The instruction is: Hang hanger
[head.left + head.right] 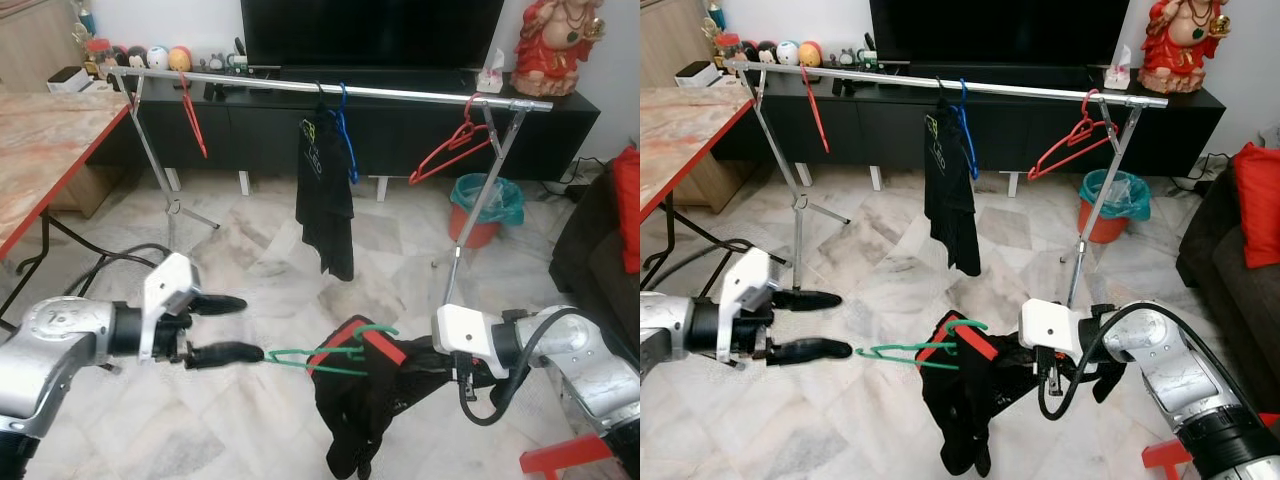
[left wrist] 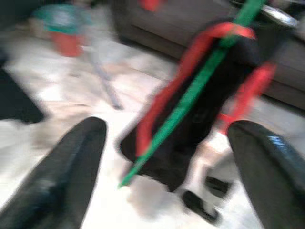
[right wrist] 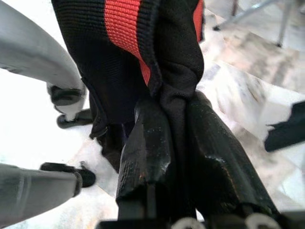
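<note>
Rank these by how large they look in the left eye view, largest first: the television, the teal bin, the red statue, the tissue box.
1. Television
2. Red statue
3. Teal bin, which looks close to the statue in size, so that order is unsure
4. Tissue box

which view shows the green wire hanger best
Left eye view: the thin green wire hanger appears in part, threaded through the black-and-red garment, its tip by the open left gripper. Right eye view matches. Left wrist view blurs it. Right wrist view shows the right gripper pinching cloth.
</note>
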Motion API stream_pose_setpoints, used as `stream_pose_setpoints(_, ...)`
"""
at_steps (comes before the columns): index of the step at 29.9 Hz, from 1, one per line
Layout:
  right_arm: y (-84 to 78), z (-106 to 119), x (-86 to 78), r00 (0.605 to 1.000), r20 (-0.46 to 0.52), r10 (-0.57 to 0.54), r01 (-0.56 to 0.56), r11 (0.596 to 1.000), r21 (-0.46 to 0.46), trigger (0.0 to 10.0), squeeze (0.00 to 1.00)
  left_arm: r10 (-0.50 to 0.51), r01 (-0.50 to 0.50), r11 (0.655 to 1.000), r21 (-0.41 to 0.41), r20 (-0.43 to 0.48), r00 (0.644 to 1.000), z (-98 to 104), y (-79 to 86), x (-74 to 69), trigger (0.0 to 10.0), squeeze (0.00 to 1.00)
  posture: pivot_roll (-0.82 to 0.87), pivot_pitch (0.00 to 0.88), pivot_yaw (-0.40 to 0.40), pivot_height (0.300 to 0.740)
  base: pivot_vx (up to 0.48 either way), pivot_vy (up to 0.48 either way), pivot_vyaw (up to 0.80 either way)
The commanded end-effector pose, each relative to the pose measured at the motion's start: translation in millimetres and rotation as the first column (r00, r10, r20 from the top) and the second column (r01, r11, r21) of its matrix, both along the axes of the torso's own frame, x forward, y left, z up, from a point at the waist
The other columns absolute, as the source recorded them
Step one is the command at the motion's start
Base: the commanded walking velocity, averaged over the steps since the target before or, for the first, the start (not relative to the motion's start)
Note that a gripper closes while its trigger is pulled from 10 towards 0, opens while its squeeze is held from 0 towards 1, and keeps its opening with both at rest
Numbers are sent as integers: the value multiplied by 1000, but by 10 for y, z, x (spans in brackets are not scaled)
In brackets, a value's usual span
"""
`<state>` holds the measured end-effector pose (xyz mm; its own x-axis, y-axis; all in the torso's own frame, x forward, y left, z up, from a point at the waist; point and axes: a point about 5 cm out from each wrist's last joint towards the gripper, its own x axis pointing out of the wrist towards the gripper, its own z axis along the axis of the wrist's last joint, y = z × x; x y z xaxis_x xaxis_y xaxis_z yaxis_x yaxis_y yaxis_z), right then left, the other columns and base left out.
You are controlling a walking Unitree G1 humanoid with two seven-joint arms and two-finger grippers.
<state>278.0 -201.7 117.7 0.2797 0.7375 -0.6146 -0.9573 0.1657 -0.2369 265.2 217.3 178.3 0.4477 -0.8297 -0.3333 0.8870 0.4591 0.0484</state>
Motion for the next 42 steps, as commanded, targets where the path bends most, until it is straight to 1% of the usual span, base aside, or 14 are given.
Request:
stream_pose_setpoints(1,-27,99,77,997,68,-26,26,1000,6,0,0,71,-72,997,2,45,996,26,70,29,10000,0,-24,0,10,740,0,0,0)
stream_pose_setpoints(3,-45,90,109,995,90,-53,53,999,1,0,0,151,-150,989,-17,98,984,46,126,65,10000,0,-22,0,10,740,0,0,0)
stream_pose_setpoints(4,-57,84,160,989,111,-100,99,995,12,0,0,283,-276,959,-63,182,942,81,194,149,10000,0,-20,0,8,740,0,0,0)
stream_pose_setpoints(7,-50,75,207,981,140,-132,131,991,16,0,0,373,-355,927,-123,200,906,97,230,186,10000,0,-19,0,7,740,0,0,0)
stream_pose_setpoints(8,-49,73,260,968,168,-184,182,983,28,8980,0,466,-434,882,-181,212,859,107,265,232,10000,0,-15,0,7,740,0,0,0)
stream_pose_setpoints(9,-49,66,280,962,176,-208,205,978,33,10000,0,496,-457,864,-209,209,843,102,269,237,10000,0,-13,0,7,740,0,0,0)
stream_pose_setpoints(11,-55,36,321,946,194,-258,255,966,42,10000,0,568,-514,816,-265,198,799,65,264,241,10000,0,-11,0,5,740,0,0,0)
stream_pose_setpoints(22,-99,104,505,869,290,-401,392,915,91,10000,0,707,-644,688,-334,109,699,-192,226,199,10000,0,-7,0,-4,740,0,0,0)
stream_pose_setpoints(27,-167,228,637,811,357,-463,457,883,107,10000,0,798,-748,585,-315,60,599,-365,287,213,10000,0,-7,0,-5,740,0,0,0)
stream_pose_setpoints(29,-156,244,642,815,350,-461,450,885,118,10000,0,796,-752,588,-298,48,603,-413,274,212,10000,0,-8,0,-5,740,0,0,0)
stream_pose_setpoints(33,-114,286,595,858,330,-394,368,919,141,10000,0,724,-696,661,-281,-2,689,-509,130,156,10000,0,-8,0,-5,740,0,0,0)
stream_pose_setpoints(34,-141,296,579,872,327,-364,344,931,122,10000,0,666,-646,717,-262,-20,746,-546,57,106,10000,0,-9,0,-4,740,0,0,0)
stream_pose_setpoints(37,-206,349,570,888,326,-324,309,946,98,10000,0,548,-546,808,-224,-58,835,-627,-49,-4,10000,0,-12,0,-2,740,0,0,0)
stream_pose_setpoints(42,-269,444,600,882,343,-322,309,947,92,10000,0,489,-497,839,-220,-94,867,-658,-74,-62,10000,0,-11,0,-3,740,0,0,0)
